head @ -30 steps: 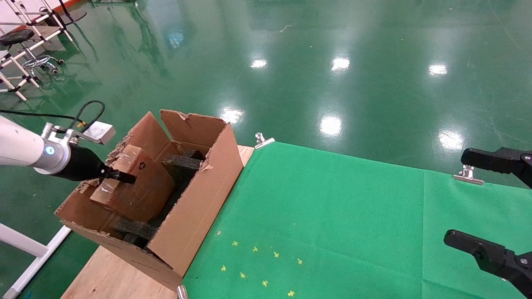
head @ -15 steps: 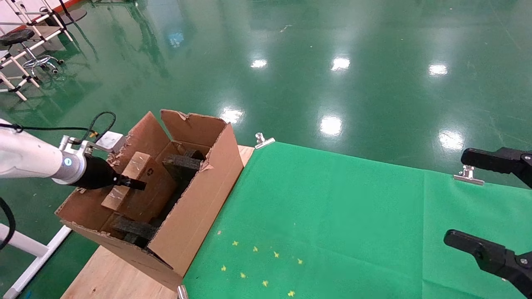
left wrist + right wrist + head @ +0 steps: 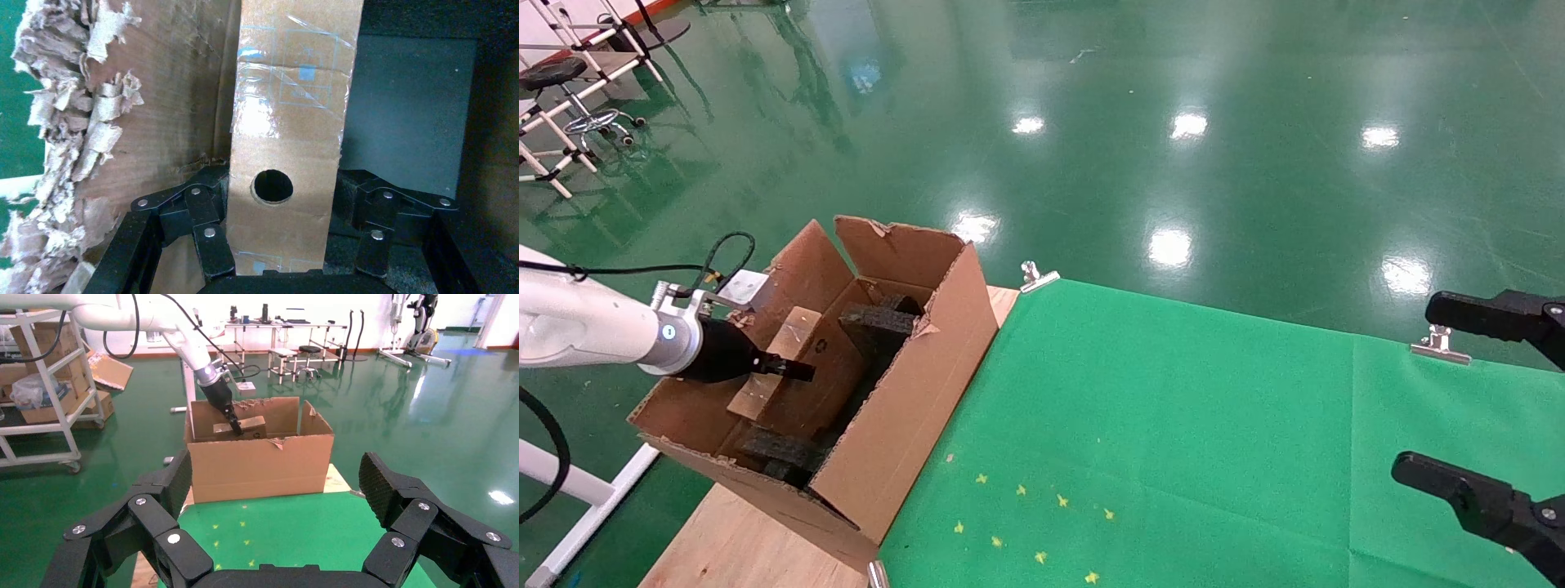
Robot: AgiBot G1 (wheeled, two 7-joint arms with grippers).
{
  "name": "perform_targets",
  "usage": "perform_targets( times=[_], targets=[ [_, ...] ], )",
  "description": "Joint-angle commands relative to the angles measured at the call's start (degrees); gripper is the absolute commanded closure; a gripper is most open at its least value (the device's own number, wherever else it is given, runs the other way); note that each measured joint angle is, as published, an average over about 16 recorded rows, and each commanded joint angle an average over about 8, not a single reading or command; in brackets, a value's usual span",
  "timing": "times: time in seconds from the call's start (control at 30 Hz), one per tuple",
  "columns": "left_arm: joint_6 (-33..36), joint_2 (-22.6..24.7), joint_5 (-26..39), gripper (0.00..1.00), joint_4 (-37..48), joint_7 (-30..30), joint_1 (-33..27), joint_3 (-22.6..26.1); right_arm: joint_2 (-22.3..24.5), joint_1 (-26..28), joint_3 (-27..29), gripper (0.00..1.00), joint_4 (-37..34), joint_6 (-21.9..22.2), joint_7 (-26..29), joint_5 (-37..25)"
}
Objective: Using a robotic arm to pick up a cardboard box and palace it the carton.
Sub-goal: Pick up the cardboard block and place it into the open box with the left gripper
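Your left gripper [image 3: 793, 369] has its jaws clamped on the cardboard box [image 3: 784, 359], partway inside the carton [image 3: 903, 392]; your right gripper [image 3: 278, 496] hangs released at right.

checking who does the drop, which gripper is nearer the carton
Left. The left gripper is inside the carton, shut on the cardboard box. The right gripper hangs open far across the green mat, well apart from it.

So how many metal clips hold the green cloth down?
3 visible: one at the far corner beside the carton, one on the far edge right, one at the near corner; others may be hidden.
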Motion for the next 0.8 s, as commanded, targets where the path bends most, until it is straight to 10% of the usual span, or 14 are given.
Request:
perform_targets(
  times=[0.03,0.2,0.8],
  targets=[
    [-0.35,0.1,-0.12,0.58,0.0,-0.16,0.29,-0.08,0.0,0.0,0.0,0.0,0.0,0.0,0.0,0.0],
    [-0.61,0.15,-0.18,0.02,0.0,-0.22,0.47,-0.12,0.01,-0.01,0.0,0.0,-0.01,0.01,0.0,0.0],
    [0.17,-0.25,0.09,0.0,0.2,-0.41,-0.47,0.07,0.01,-0.01,0.01,0.0,-0.01,0.01,0.0,0.0]
  ],
)
